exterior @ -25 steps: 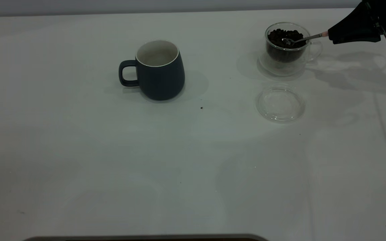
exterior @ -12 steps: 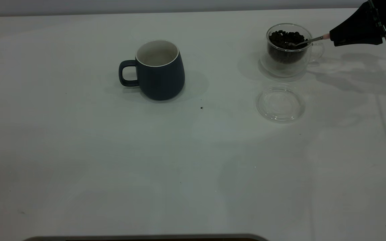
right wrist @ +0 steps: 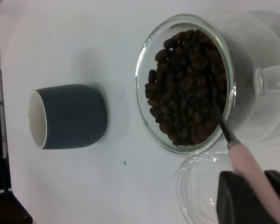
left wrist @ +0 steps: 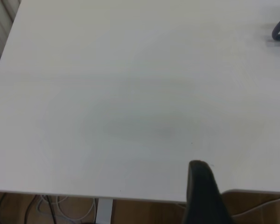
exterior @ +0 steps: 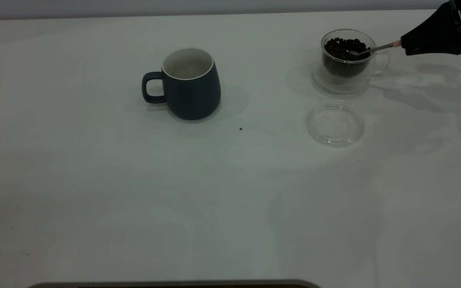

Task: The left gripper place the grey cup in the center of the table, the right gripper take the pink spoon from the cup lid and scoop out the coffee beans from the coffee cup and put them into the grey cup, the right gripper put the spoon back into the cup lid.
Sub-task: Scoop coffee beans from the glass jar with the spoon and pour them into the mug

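The left gripper (left wrist: 203, 193) hangs over the near edge of the table (exterior: 134, 208), well away from everything; only one dark finger shows, but its jaws are open. The grey cup (exterior: 190, 84) stands upright near the table's middle, handle toward the left. Farther right, the cup lid (exterior: 335, 124) lies flat, just in front of the coffee cup (exterior: 347, 60) full of coffee beans (exterior: 345, 45). The right gripper (exterior: 404, 45) is clamped on the pink spoon (right wrist: 245, 161) — its bowl dipped among the beans.
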`<state>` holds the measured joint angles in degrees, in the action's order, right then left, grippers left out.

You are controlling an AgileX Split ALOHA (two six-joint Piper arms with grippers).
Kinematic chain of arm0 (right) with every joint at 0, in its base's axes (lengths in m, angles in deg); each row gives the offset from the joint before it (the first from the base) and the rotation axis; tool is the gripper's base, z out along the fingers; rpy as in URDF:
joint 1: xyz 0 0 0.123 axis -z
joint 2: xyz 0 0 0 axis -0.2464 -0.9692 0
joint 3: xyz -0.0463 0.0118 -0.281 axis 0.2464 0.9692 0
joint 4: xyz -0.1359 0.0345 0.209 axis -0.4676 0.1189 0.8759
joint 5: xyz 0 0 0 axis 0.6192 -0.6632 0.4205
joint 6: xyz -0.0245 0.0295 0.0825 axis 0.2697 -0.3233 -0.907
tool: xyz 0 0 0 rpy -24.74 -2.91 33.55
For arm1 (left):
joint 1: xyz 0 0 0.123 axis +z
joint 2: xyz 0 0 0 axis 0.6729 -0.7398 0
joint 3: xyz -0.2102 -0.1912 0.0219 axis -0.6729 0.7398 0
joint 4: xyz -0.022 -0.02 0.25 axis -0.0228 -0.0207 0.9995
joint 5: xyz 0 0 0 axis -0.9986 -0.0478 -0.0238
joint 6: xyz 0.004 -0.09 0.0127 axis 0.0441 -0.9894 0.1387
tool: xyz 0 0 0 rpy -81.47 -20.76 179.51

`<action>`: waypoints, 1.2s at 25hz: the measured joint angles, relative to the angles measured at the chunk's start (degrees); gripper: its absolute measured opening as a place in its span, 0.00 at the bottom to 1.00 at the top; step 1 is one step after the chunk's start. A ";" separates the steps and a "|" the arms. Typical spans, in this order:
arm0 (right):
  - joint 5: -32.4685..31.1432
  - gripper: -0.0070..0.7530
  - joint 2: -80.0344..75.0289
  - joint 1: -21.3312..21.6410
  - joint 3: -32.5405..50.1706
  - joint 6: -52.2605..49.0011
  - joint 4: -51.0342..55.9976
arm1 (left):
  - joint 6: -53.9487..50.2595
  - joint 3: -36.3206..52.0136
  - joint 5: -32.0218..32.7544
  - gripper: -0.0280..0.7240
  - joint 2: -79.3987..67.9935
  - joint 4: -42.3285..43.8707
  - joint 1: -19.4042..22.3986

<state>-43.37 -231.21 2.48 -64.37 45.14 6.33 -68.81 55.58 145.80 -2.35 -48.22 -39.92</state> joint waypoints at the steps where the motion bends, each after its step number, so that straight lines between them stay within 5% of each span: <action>1: -0.15 0.14 0.00 0.26 0.00 0.00 0.07 | 0.00 0.00 0.00 0.70 0.00 0.00 0.00; 30: -6.61 0.14 0.11 4.02 -0.11 0.68 7.63 | -0.13 0.00 0.00 0.70 0.00 0.00 0.00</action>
<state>-49.97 -231.10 6.50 -64.48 45.83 13.96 -68.93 55.58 145.80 -2.35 -48.22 -39.92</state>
